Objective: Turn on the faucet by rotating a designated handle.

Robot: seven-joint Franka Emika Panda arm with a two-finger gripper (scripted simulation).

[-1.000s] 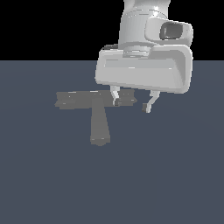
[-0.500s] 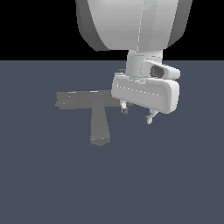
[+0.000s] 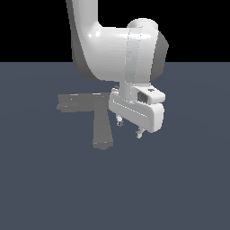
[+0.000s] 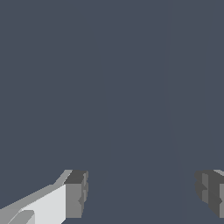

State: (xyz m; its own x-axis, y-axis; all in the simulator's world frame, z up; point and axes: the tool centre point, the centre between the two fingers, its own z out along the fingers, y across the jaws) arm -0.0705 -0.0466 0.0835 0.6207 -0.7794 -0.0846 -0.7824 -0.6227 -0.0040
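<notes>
The faucet (image 3: 101, 120) is a matte grey blocky T-shape lying on the dark floor in the exterior view, its crossbar toward the exterior view's left and its longer stem pointing toward the camera. The crossbar's other end is hidden behind my hand. My gripper (image 3: 129, 127) hangs just off the stem on the exterior view's right, fingers pointing down, open and empty. In the wrist view my gripper (image 4: 144, 194) shows two grey fingertips (image 4: 76, 192) set wide apart over bare floor. The faucet is out of the wrist view.
The glossy white arm (image 3: 112, 49) fills the upper middle of the exterior view and hides the floor behind it. A flat dark grey-blue floor (image 3: 179, 188) spreads all around.
The arm has swung farther from the camera and its hand looks smaller in view. The hand has turned and shifted slightly toward the faucet's stem. The fingers stay open.
</notes>
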